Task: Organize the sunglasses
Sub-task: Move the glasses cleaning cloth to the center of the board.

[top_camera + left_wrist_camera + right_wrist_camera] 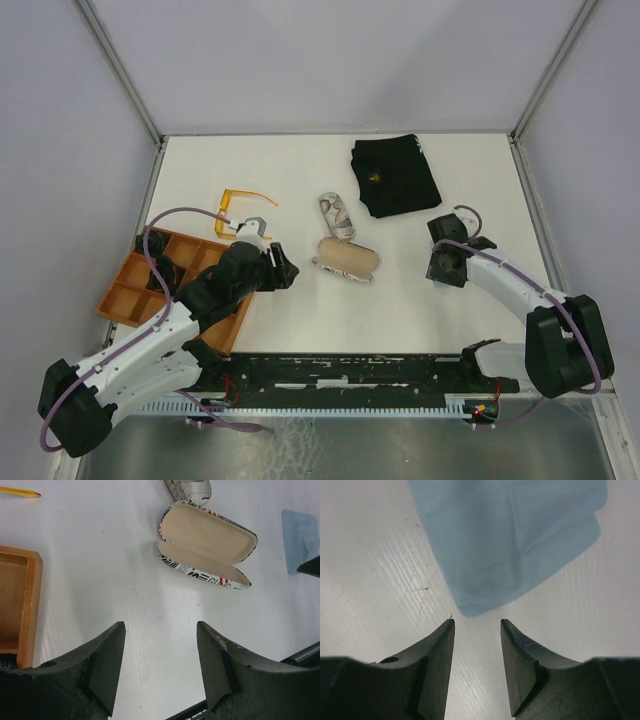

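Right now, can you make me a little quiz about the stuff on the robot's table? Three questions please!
1. True or false: the left gripper is holding the orange sunglasses.
2. Pick one. What lies on the table just ahead of the right gripper?
A) a light blue cloth
B) a red cup
C) a spoon
3. Fill the gap: the printed glasses case seen from the left wrist lies ____ (open or shut).

Key
1. False. Its jaws stand apart with nothing between them, and the sunglasses lie on the table.
2. A
3. open
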You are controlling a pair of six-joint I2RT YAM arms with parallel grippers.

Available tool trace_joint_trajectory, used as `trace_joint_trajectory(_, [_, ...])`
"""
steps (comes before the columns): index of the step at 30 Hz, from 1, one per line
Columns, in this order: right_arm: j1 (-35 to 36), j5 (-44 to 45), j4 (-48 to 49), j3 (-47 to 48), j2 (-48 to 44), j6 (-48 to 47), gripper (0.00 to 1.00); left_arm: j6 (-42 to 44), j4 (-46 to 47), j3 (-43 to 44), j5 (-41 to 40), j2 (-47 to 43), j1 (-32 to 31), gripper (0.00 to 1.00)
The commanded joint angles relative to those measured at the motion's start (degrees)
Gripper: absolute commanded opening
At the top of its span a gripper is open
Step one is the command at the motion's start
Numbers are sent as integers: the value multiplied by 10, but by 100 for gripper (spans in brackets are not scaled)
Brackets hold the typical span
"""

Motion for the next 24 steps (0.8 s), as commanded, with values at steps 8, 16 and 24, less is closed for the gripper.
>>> trace_joint_trajectory(8, [-20,-30,27,40,71,-41,50,21,64,-20,88,43,1,62])
trace_joint_trajectory(16, [-41,-59,45,42,108,-53,46,21,63,-18,81,37,1,62])
trace_joint_trajectory(24, [-63,-105,56,34,129,-53,37,21,65,-15,81,38,1,62])
